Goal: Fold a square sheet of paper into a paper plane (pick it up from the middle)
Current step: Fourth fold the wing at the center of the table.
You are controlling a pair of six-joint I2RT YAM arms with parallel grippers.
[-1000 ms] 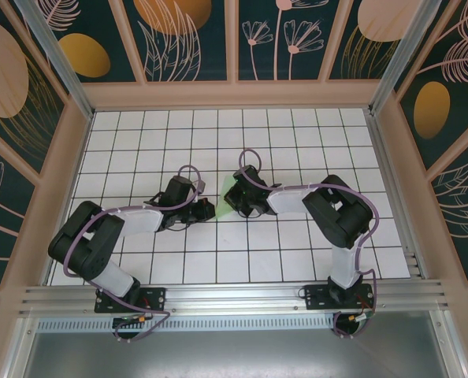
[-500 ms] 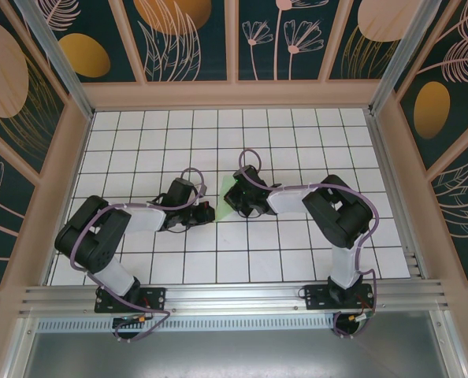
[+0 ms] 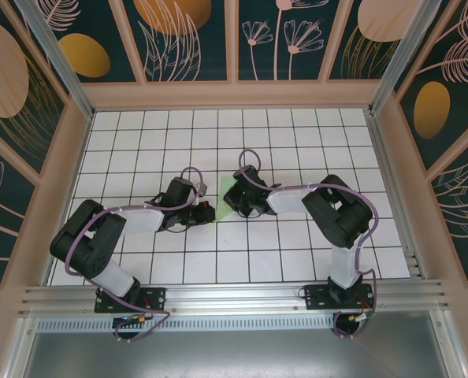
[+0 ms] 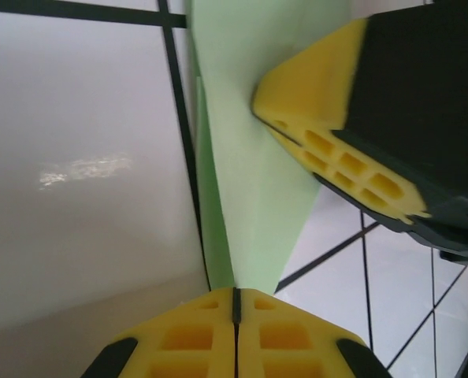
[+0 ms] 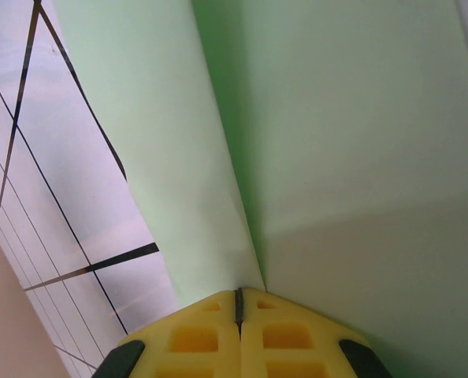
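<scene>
Your folded green paper (image 3: 220,206) is being pinched from both sides — at mid-table.
You are clamping its narrow end with the left gripper (image 4: 235,305) and its crease with the right gripper (image 5: 238,303) — both pairs of pads pressing together over the tiled table (image 3: 297,142).

left end effector (image 4: 235,298) pinching paper plane (image 4: 254,165) | right end effector (image 4: 317,118) touching

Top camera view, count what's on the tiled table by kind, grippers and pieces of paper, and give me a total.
Pieces of green paper: 1, folded
Grippers: 2, the left gripper and the right gripper, each shut on it
Total: 3
</scene>
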